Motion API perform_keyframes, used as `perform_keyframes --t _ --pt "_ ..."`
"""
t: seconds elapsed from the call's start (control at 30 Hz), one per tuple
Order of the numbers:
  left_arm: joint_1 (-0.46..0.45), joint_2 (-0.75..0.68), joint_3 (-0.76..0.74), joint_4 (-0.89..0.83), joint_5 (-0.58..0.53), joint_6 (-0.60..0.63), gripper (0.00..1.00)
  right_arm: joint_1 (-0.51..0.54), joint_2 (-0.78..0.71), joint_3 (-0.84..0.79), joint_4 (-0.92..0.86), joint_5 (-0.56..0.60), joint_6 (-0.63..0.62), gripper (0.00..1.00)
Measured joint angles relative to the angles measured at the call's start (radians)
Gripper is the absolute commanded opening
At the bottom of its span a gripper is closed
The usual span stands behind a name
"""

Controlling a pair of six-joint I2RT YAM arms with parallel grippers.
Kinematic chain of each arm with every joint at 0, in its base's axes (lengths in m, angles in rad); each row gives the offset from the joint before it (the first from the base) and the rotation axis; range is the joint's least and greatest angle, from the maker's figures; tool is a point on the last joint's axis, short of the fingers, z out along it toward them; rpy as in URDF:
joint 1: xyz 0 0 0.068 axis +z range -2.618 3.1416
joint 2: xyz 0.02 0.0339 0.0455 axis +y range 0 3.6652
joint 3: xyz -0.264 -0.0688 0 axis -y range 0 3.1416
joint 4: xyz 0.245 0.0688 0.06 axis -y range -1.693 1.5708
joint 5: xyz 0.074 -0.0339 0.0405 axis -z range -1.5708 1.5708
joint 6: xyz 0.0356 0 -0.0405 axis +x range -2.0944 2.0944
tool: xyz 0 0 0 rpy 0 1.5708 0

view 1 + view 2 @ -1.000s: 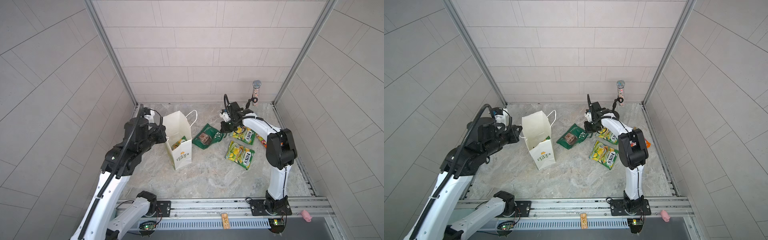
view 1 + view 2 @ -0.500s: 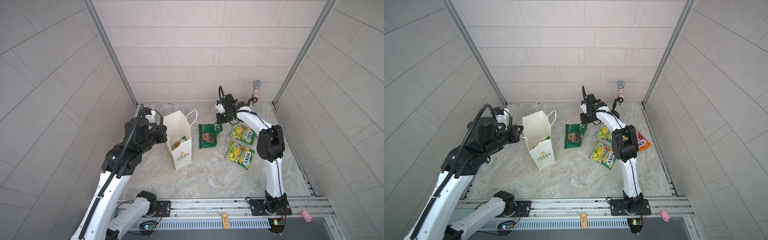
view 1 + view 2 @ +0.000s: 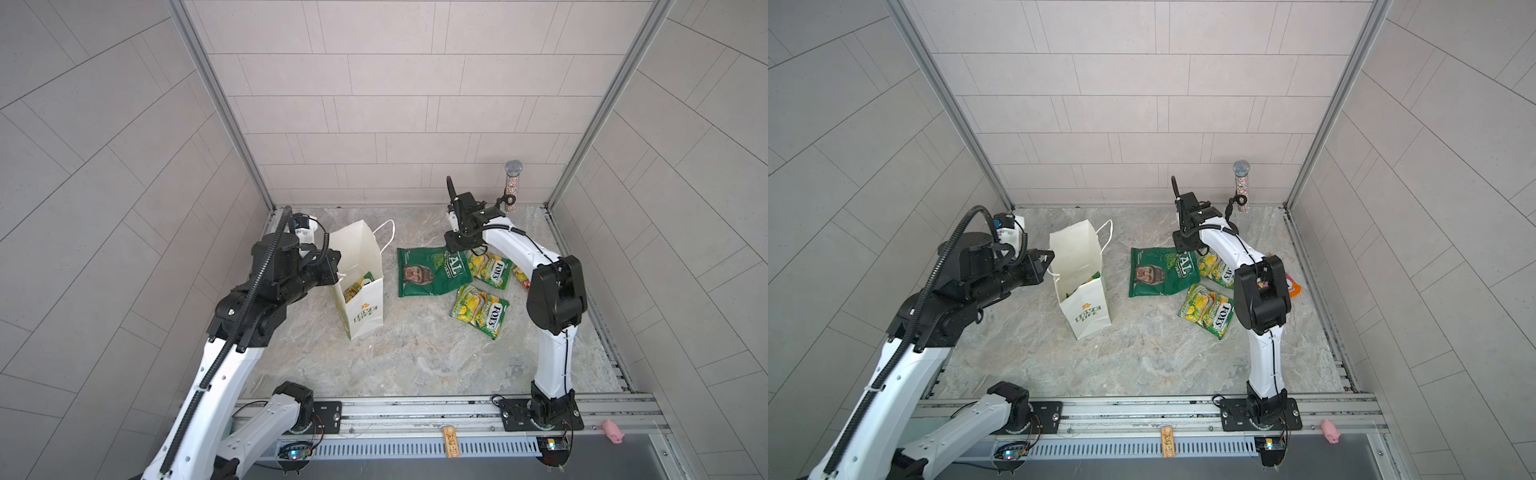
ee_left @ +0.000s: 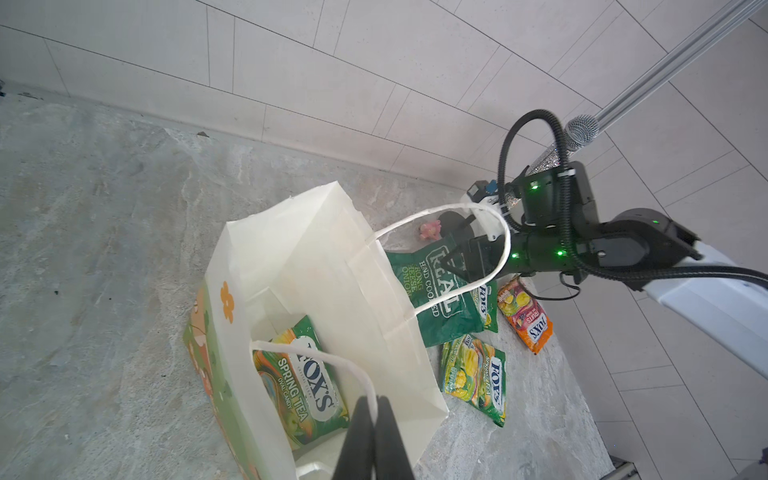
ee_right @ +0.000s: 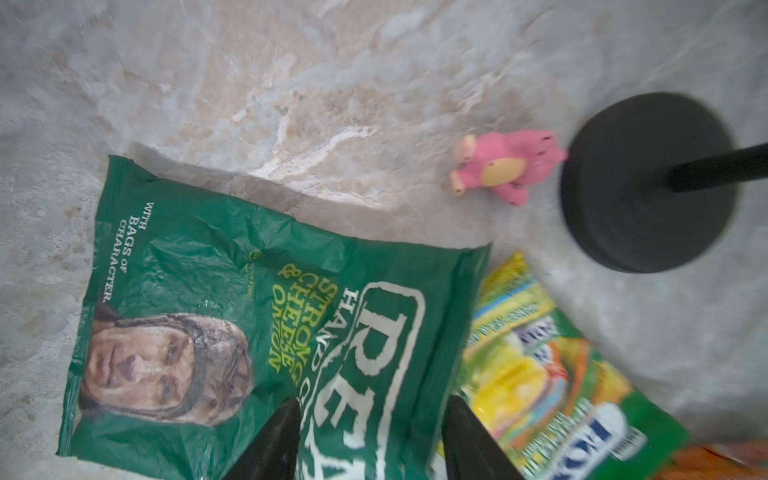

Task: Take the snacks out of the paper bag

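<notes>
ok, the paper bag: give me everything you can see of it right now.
The paper bag is white paper, standing upright on the marbled tabletop, mouth open. Narrow front: orange flower over green LOVE LIFE lettering; the wide side has a green floral print. Two white cord handles: the left hand is shut on the handle nearest it, the far handle arches free. One FOX'S packet lies inside.

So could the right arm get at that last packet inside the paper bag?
Probably yes. The paper bag stands upright with its mouth open and nothing above it, the left gripper pinching one cord handle. The right gripper is open and empty over the chips bag. The FOX'S packet sits deep, though.
</notes>
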Motion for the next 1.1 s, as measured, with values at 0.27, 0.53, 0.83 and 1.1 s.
perform_keyframes --t 0.27,0.53,0.83,1.1 --pt "0.000 0.093 0.021 0.025 0.092 0.013 0.00 0.001 -0.367 -0.215 0.140 -0.013 0.035 0.60" --pt "0.000 0.221 0.112 0.072 0.224 0.056 0.00 0.110 -0.404 -0.477 0.268 -0.201 0.092 0.60" --pt "-0.045 0.347 0.190 0.098 0.349 0.116 0.00 0.270 -0.372 -0.634 0.468 -0.313 0.254 0.60" --pt "-0.148 0.401 0.225 0.105 0.378 0.162 0.00 0.319 -0.365 -0.745 0.678 -0.360 0.385 0.60"
